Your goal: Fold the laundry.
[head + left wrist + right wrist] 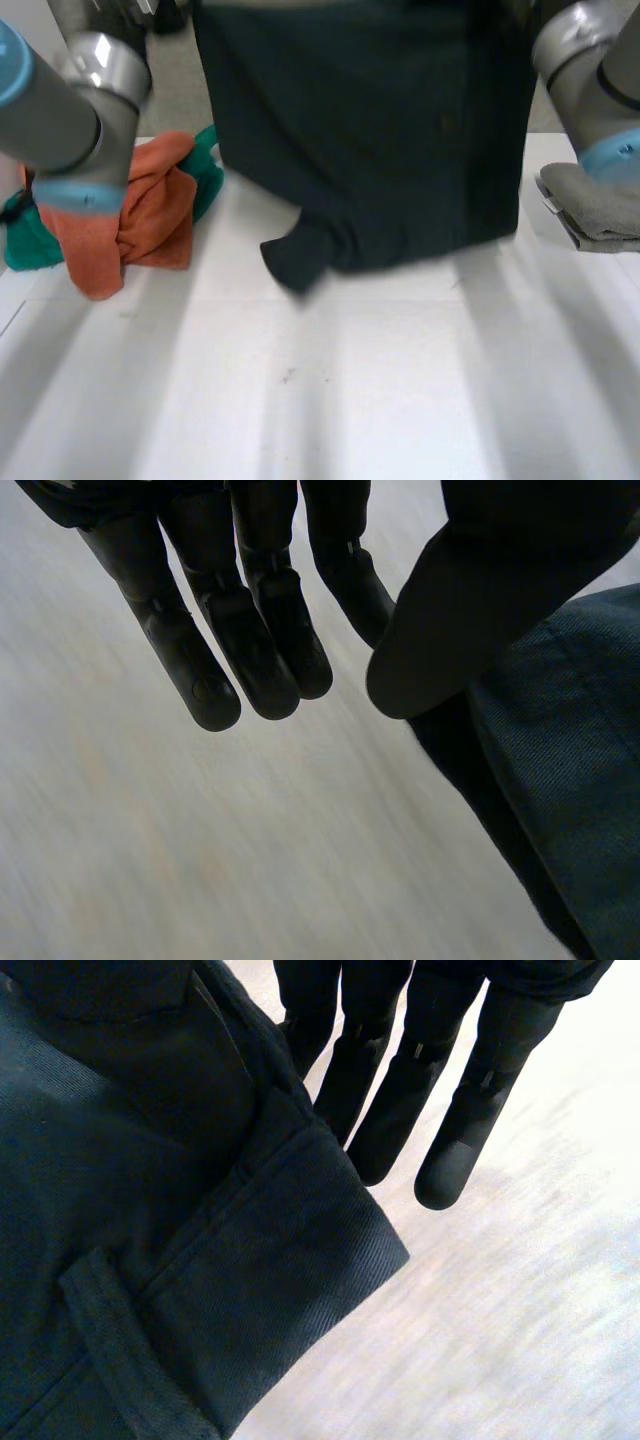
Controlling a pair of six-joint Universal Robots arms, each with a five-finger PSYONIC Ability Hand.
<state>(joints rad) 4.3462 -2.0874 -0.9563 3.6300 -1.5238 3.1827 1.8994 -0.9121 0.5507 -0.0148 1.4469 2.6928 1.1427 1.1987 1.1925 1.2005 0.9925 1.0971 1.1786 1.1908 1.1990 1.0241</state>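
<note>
A dark navy garment (370, 140) hangs spread between my two raised arms, its lower edge hanging above the white table (350, 400). In the left wrist view my left hand (250, 630) holds its fingers straight, and the garment (570, 780) hangs pinched at the thumb side. In the right wrist view my right hand (440, 1080) also points its fingers straight down. The garment (150, 1240), with a waistband and belt loop, hangs from its thumb side. Each hand holds an upper corner.
An orange cloth (130, 225) lies bunched over a green cloth (25, 245) at the table's left, under my left arm (80, 110). A folded grey cloth (600, 205) lies at the right edge, below my right arm (600, 90).
</note>
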